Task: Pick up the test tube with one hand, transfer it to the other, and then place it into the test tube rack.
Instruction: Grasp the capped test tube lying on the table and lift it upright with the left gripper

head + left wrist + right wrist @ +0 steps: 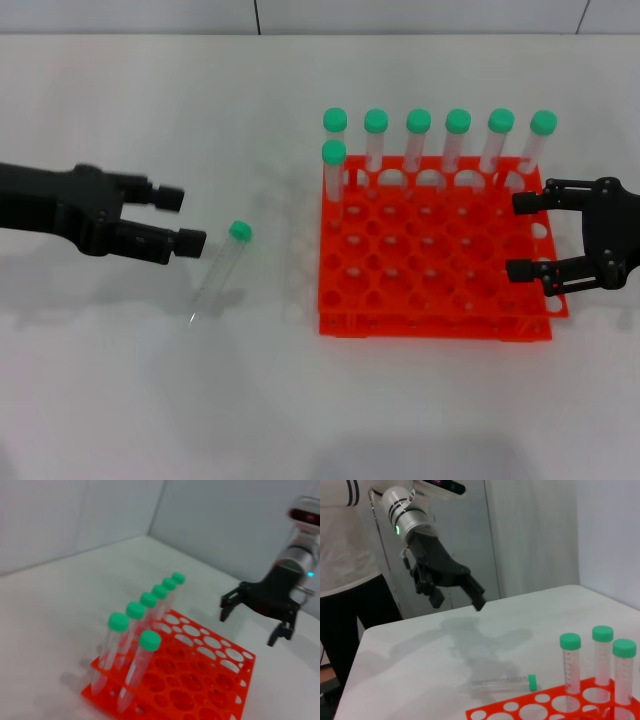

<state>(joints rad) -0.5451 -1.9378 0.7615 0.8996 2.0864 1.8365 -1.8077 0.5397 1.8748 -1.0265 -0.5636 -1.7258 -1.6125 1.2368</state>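
The test tube point(221, 267) lies flat on the table point(150, 400), cap toward the test tube rack point(437, 255), just beside it. The left gripper point(178, 219), fingers spread, hovers near the cap, not touching. A round tube could roll from a glancing finger. Farther right, the right gripper point(528, 236) waits open over the rack's edge, risking a bump against the standing tubes point(437, 140).
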